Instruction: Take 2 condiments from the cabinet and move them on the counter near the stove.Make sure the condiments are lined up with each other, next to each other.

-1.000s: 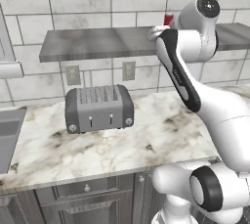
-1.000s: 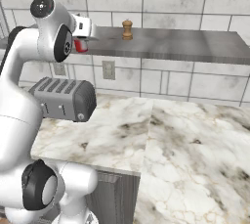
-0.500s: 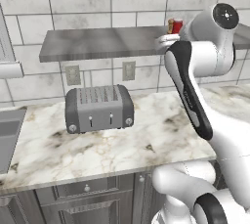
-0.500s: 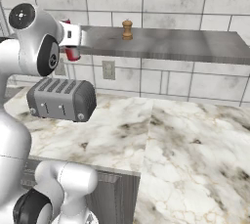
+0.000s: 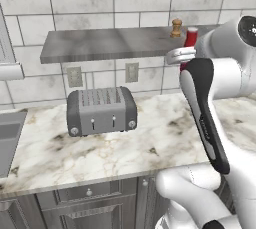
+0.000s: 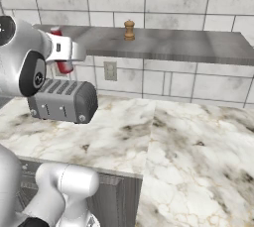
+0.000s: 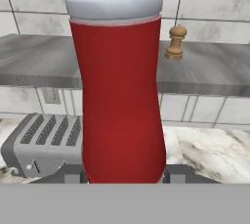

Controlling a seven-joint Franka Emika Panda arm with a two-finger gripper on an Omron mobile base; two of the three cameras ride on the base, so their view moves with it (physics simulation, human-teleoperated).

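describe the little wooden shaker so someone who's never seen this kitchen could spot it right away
Find the long grey stone-look shelf on the tiled wall above the marble counter. The wooden shaker stands upright on top of it, alone. It is small, brown and knob-topped, unlike the red bottle held in the gripper.

The red bottle [image 7: 119, 91], clamped in the gripper [image 5: 183, 55], has been drawn back off the shelf [image 5: 110, 44]: a second ago it was seen at the slab's front edge, and it is now held in the air in front of and slightly below that edge, above the counter [image 5: 115, 150]. The arm's upper links have been swung outward, toward the frame edge in each base view. The wooden shaker [image 6: 129, 29] on the slab is now uncovered in the left base view.
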